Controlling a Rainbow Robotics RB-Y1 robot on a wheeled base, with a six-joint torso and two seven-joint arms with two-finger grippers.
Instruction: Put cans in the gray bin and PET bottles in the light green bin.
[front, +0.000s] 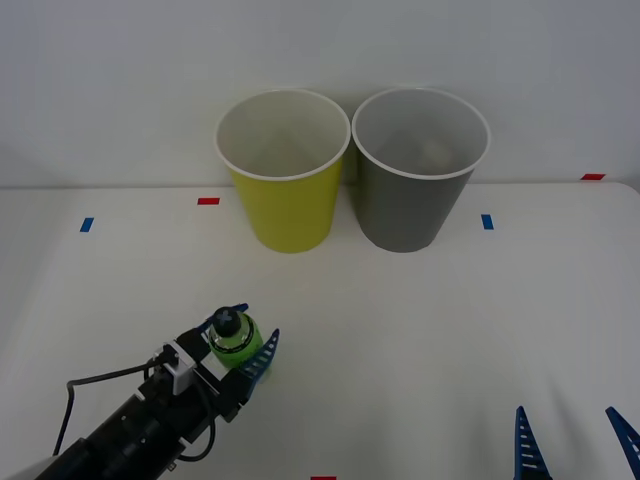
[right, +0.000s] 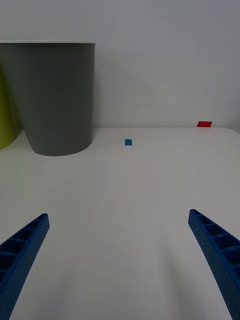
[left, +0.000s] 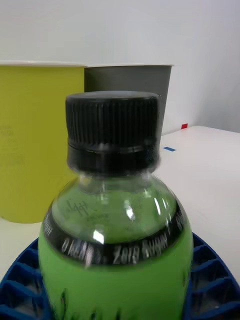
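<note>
- Nearest my camera, left gripper (front: 240, 352) clamps the upright green bottle (front: 233, 338) at the table's (front: 420, 330) near-left.
- Bottle undelivered; lime bin (front: 285, 165) awaits, beside gray bin (front: 418, 168).
- Right gripper (front: 577, 440) idles, spread wide.

A flat white table (front: 420, 330) with small red and blue tape marks (front: 208, 201) stands against a plain pale grey wall (front: 120, 80).

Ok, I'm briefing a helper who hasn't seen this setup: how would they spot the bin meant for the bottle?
Two round, same-sized bins stand side by side at the back of the white table. The light green bin is on the robot's left, beside the gray bin. Its lime wall sets it apart.
</note>
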